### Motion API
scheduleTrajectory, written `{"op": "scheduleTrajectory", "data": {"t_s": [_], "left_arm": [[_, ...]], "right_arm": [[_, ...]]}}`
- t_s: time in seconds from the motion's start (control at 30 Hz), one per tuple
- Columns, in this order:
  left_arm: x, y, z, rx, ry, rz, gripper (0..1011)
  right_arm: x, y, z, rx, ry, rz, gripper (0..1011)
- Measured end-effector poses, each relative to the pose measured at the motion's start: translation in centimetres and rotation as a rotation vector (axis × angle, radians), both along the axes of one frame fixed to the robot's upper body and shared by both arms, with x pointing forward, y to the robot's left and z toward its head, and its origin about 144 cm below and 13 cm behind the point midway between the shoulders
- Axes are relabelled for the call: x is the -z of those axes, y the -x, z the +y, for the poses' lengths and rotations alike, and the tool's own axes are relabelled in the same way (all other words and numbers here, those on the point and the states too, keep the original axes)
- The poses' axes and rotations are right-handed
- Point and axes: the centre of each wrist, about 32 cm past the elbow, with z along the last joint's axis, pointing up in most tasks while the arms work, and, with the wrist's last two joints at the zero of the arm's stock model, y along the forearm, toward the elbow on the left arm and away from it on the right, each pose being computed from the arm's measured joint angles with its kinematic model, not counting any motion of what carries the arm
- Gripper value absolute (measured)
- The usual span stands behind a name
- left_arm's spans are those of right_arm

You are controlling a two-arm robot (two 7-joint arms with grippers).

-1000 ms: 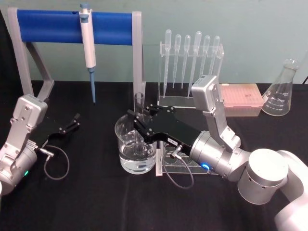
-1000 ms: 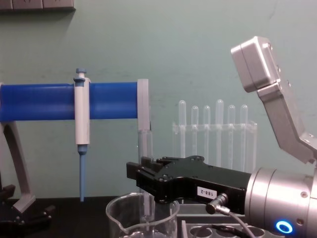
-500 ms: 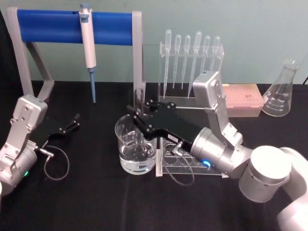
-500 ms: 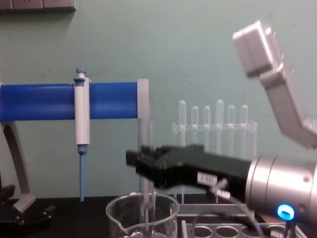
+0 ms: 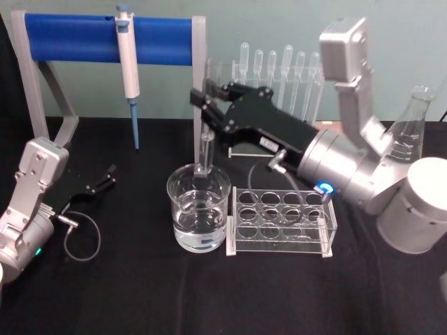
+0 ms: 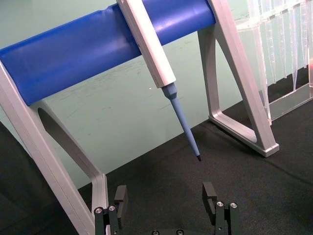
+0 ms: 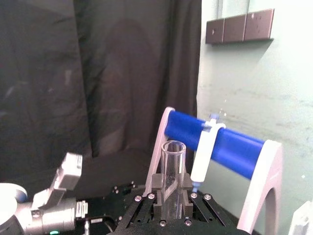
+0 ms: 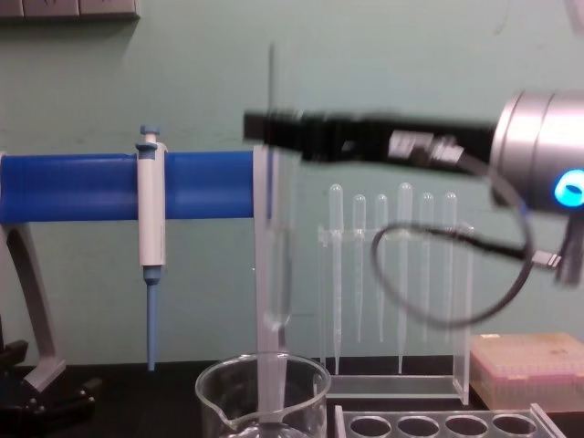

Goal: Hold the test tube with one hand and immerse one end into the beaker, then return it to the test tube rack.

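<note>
My right gripper (image 5: 204, 105) is shut on the test tube (image 5: 204, 150), gripping it near its upper part and holding it upright. The tube (image 8: 276, 265) hangs with its round bottom just above the rim of the beaker (image 8: 263, 392). That beaker (image 5: 198, 209) is wide and clear, holds some water, and stands mid-table. The right wrist view has the tube (image 7: 172, 171) clamped between the black fingers (image 7: 155, 188), open rim up. My left gripper (image 5: 108, 176) rests parked at the table's left, and its fingers (image 6: 121, 196) stand open with nothing between them.
A clear rack with round holes (image 5: 279, 220) sits right of the beaker. Behind stand a blue-barred stand (image 5: 105, 38) carrying a micropipette (image 5: 128, 63), a pipette rack (image 5: 276, 77), an Erlenmeyer flask (image 5: 412, 129) and a pink tip box (image 8: 525, 365).
My right gripper has risen with the test tube, lifting its lower end up out of the beaker. The left arm has stayed put.
</note>
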Motion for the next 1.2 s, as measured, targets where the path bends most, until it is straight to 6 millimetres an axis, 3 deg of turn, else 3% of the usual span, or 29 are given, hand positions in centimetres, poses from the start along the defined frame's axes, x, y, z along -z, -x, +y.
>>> {"op": "scheduleTrajectory", "data": {"t_s": [0.13, 0.3, 0.47, 0.57, 0.87, 1.2], "left_arm": [[0.0, 0.0, 0.0, 0.000, 0.000, 0.000, 1000], [0.0, 0.0, 0.0, 0.000, 0.000, 0.000, 1000], [0.0, 0.0, 0.0, 0.000, 0.000, 0.000, 1000], [0.0, 0.0, 0.0, 0.000, 0.000, 0.000, 1000], [0.0, 0.0, 0.0, 0.000, 0.000, 0.000, 1000], [0.0, 0.0, 0.0, 0.000, 0.000, 0.000, 1000]], "right_arm": [[-1.7, 1.0, -1.5, 0.041, 0.003, -0.023, 224], [-2.2, 2.4, -3.6, 0.121, 0.025, -0.042, 224], [-1.2, 3.4, -5.4, 0.192, 0.057, -0.034, 225], [0.4, 3.7, -6.3, 0.220, 0.065, -0.005, 224], [3.5, 4.1, -6.4, 0.237, 0.061, 0.056, 225], [4.5, 4.3, -5.9, 0.231, 0.063, 0.075, 224]]}}
